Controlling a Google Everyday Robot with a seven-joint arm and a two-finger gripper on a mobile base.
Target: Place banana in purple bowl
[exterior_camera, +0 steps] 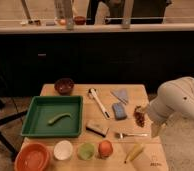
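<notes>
The banana, small and pale yellow, lies on the wooden table near its front right corner. At the table's back left stands the purple bowl, dark inside. My gripper hangs at the end of the white arm just off the table's right edge. It is a little above and to the right of the banana and far from the bowl. It is open and holds nothing.
A green tray holds a green pod. Along the front stand an orange bowl, a white bowl, a green bowl and a reddish fruit. A fork, blue sponge and white brush lie mid-table.
</notes>
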